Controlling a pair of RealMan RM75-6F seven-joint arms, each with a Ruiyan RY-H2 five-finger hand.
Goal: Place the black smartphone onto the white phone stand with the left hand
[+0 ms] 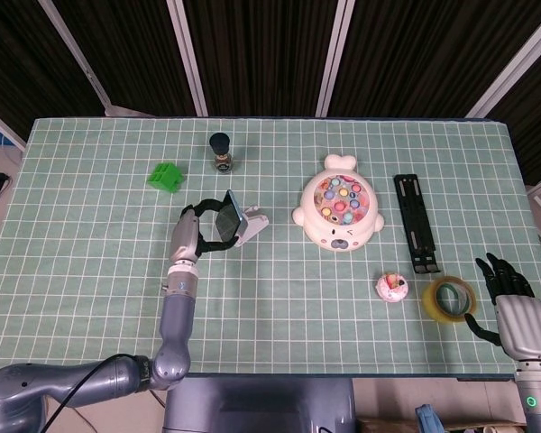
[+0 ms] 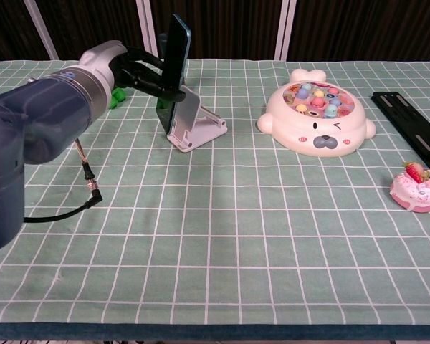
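The black smartphone (image 2: 173, 64) stands almost straight up on its edge, tilted a little. Its lower end is right at the left side of the white phone stand (image 2: 193, 120), but I cannot tell if it sits in the stand's slot. From above, the phone (image 1: 224, 219) looks like a thin dark slab just left of the stand (image 1: 250, 225).

The left robot hand (image 2: 132, 70) is clamped on the phone, with dark fingers (image 2: 156, 80) wrapped around its sides. In the head view, this robot hand (image 1: 187, 236) sits just left of the phone, with its grey arm going down toward the near edge of the surface (image 1: 90, 271).

The surface has a green cloth with white squares. Behind the phone is a small dark bottle (image 1: 221, 152). To the left of that is a green block (image 1: 165, 176).

To the right of the stand is a white seal toy (image 2: 316, 120) with coloured bits on top. Further right lies a long black bar (image 1: 416, 223). Near the seal, closer to the front, is a pink donut toy (image 2: 417, 188). A roll of clear tape (image 1: 450, 298) lies just beside it.

The right robot hand (image 1: 512, 307) rests at the near right corner, next to the tape. Its fingers are apart and it holds nothing.
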